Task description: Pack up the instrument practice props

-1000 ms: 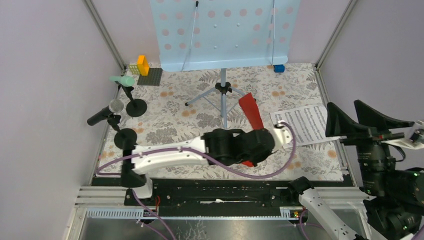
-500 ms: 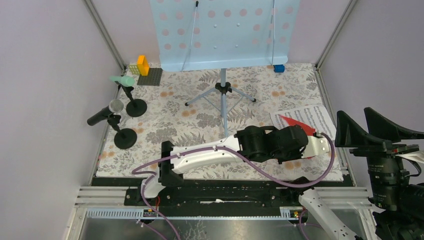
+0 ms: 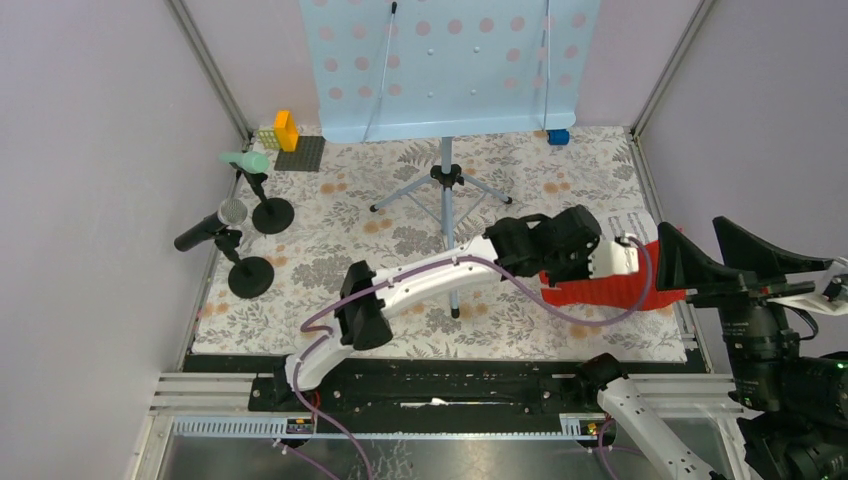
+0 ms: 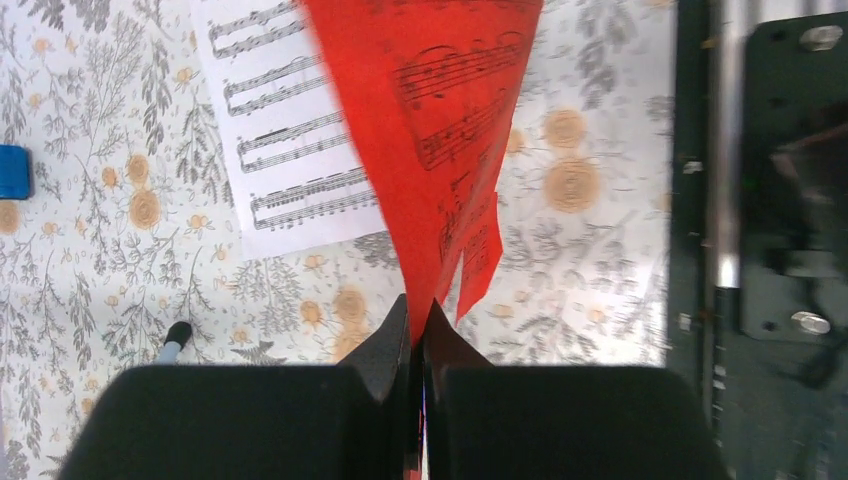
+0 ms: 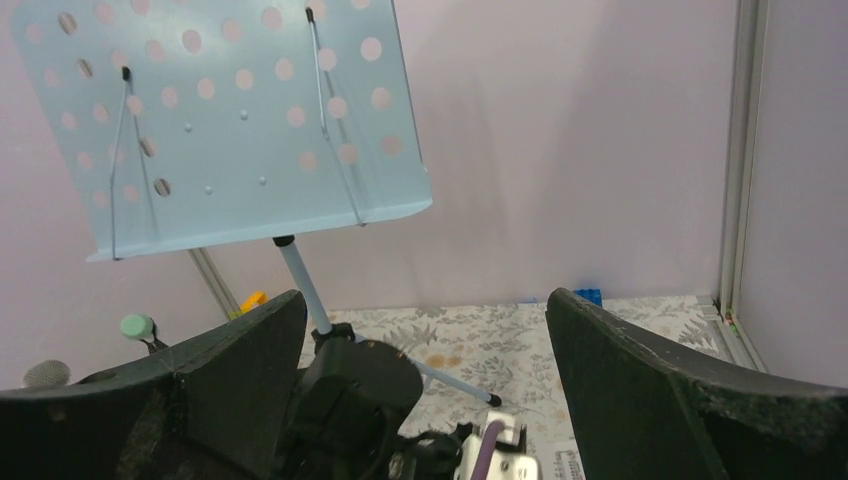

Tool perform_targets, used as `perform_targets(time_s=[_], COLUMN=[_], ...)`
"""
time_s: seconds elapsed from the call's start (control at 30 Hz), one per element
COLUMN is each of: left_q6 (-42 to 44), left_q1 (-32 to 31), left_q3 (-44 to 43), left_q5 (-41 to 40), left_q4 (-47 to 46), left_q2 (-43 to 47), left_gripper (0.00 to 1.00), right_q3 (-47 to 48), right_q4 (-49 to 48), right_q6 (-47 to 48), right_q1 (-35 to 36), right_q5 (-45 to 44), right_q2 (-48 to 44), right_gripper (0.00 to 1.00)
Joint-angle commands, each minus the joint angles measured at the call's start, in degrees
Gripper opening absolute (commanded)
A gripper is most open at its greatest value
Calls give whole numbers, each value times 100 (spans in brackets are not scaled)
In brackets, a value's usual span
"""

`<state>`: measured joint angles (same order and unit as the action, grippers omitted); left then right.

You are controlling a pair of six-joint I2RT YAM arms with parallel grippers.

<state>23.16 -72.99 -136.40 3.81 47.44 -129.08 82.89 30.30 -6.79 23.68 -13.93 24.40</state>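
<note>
My left gripper point(image 4: 420, 315) is shut on the corner of a see-through red folder. It holds the folder over the white music sheet point(image 4: 280, 130) at the right of the mat. The red folder point(image 3: 610, 290) lies beside my right gripper point(image 3: 715, 262), which is open and empty point(image 5: 425, 300) at the right edge. The pale blue rack point(image 3: 450, 65) stands at the back on tripod legs point(image 3: 445, 190). The mint-green microphone point(image 3: 245, 160) and the black microphone point(image 3: 205, 230) sit in two black holders point(image 3: 272, 213) point(image 3: 251, 276) at the left.
A small blue toy brick point(image 3: 558, 136) sits at the back right. Yellow and orange bricks point(image 3: 285, 130) with a grey plate point(image 3: 302, 153) are at the back left. Purple walls close in on three sides. A black rail point(image 4: 780, 200) runs along the near edge.
My left arm has swung from the middle to the right with the red folder, bringing it over the white sheet. The right gripper has shifted a little and stays open.
</note>
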Motion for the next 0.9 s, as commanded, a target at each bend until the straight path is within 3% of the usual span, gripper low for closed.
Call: perform_targets(time_s=[0.0,0.27,0.87], left_q6=[352,-497,-1295], left_q1=[436,1432,1567], left_q3=[-456,-668,-669], left_q5=[596,1953,2683], left_q4=[-469,-1468,-2393], left_q2=[-488,-1137,-1691], left_gripper=[0,0,0], right_q3=[-246,-747,-1182], right_q4=[11,15,14], right_q6=[147,213,247], right_q1=[31,30,32], right_q5=[-31,-55,14], right_q2=[4,3,36], right_gripper=[97,97,98])
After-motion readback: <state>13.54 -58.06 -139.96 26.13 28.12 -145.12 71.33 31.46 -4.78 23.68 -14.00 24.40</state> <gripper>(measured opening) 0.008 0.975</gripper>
